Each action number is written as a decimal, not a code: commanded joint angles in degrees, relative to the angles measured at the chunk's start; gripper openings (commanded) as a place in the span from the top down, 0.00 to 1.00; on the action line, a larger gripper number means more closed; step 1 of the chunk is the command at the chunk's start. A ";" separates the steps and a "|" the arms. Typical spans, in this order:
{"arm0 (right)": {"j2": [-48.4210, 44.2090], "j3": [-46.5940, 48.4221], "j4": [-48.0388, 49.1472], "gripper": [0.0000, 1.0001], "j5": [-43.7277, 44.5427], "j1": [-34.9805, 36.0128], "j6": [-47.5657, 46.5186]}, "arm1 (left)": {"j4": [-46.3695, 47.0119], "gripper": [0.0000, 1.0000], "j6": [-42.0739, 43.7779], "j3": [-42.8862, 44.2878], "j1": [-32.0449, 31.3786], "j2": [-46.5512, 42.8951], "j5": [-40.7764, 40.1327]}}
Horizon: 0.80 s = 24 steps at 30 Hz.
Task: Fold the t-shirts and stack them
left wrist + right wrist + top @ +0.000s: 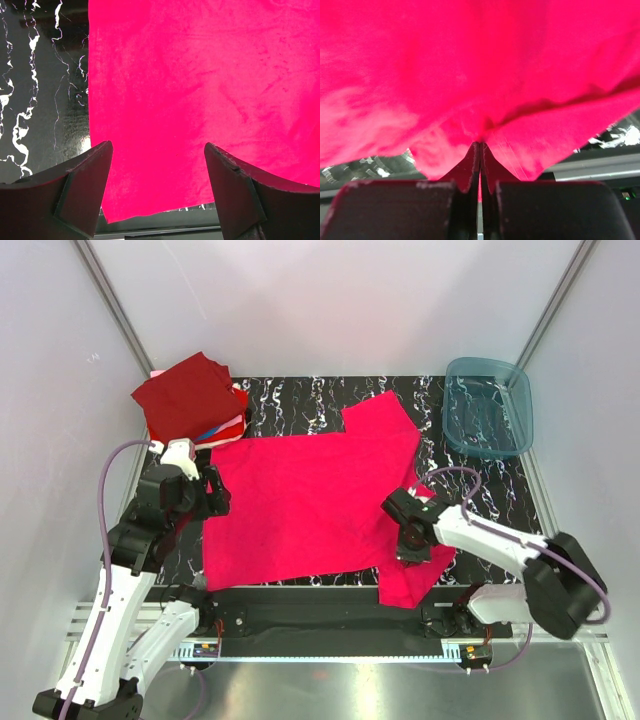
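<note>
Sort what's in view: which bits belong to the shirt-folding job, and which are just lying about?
Part of the job:
pink t-shirt, spread on the mat
stack of folded shirts, back left
right hand, shut on the pink t-shirt
left hand, open over its edge

Just lying about:
teal bin, back right
black marbled mat

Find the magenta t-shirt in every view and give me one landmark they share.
Top external: magenta t-shirt spread out mid-frame.
Left wrist: it fills centre and right, beyond the open left fingers.
Right wrist: it fills the upper frame, pinched between the shut right fingers.
Shared landmark: black white-veined tabletop beside the shirt's edge.
</note>
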 commanded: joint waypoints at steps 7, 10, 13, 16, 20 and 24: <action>-11.74 4.66 -6.88 1.00 5.79 -0.41 4.39 | 2.65 0.20 0.73 0.03 -0.22 -0.13 0.93; -13.22 4.32 -6.35 1.00 6.13 -0.32 5.62 | 2.65 0.20 0.64 -0.06 -0.22 -0.31 0.84; -17.35 4.92 -6.87 1.00 7.79 -0.41 6.85 | 2.74 0.20 0.73 -0.06 -0.22 -0.05 0.93; -20.69 8.08 -10.65 1.00 11.47 -0.41 7.73 | 2.65 0.20 0.82 0.03 -0.22 0.13 1.02; -27.01 10.99 -13.56 1.00 15.97 -0.32 9.49 | 0.81 0.20 0.12 1.17 -0.22 0.92 0.93; -27.65 15.11 -12.59 1.00 19.22 -0.50 8.27 | -3.32 0.20 -3.39 3.01 -0.22 2.41 3.20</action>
